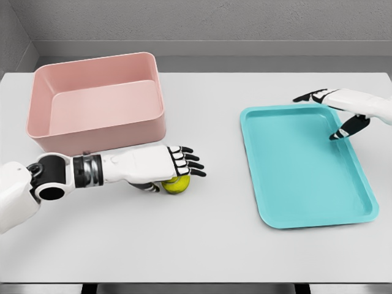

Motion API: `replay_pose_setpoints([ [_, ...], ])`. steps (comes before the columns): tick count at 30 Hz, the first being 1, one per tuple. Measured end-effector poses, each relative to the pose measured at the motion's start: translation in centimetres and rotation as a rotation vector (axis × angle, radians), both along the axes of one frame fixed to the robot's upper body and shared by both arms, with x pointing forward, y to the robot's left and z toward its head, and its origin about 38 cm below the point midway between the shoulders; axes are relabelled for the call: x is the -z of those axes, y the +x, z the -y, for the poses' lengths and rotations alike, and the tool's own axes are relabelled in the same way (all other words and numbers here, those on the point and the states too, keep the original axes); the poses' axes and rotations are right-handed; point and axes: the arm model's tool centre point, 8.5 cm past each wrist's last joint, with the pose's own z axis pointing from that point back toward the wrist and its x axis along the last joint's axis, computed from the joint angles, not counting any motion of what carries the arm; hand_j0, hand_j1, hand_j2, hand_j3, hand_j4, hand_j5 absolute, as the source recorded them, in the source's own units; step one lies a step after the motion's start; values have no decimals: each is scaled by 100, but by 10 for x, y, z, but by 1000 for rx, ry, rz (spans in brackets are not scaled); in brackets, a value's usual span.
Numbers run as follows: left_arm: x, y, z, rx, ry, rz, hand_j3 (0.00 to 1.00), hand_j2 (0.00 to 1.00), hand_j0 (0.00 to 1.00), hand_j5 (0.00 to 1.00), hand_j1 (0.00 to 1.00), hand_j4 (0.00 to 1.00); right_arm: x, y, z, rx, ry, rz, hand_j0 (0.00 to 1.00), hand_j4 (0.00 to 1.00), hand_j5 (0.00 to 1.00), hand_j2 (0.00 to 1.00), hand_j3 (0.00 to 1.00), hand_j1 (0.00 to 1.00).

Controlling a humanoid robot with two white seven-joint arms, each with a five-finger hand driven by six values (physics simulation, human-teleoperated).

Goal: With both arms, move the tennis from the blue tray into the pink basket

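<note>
The white left arm reaches in from the near left, its black-tipped left hand (pixel 174 164) palm-down with fingers extended rightward. At the far right, the right hand (pixel 343 110) hangs with fingers loosely spread, pointing left.

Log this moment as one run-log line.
left hand: over ball on table, grasp unclear | right hand: open above tray | tray: empty | basket: empty
</note>
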Motion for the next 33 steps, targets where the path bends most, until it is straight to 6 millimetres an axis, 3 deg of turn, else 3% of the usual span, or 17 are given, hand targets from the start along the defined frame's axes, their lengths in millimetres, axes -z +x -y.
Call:
replay_pose_setpoints([
  [11,4,-1,-2,-3,8,-7,100,100,100,100,100,100,-3,1,4,12,7,9,100,100,100,100,100,100],
  [20,4,0,-3,-6,11,-8,100,100,100,100,100,100,-25,6,10,31,23,60,100,100,100,100,100,100],
  [33,7,-1,-3,-2,24,-12,100,100,100,100,100,100,-29,6,13,38,28,69,100,100,100,100,100,100],
])
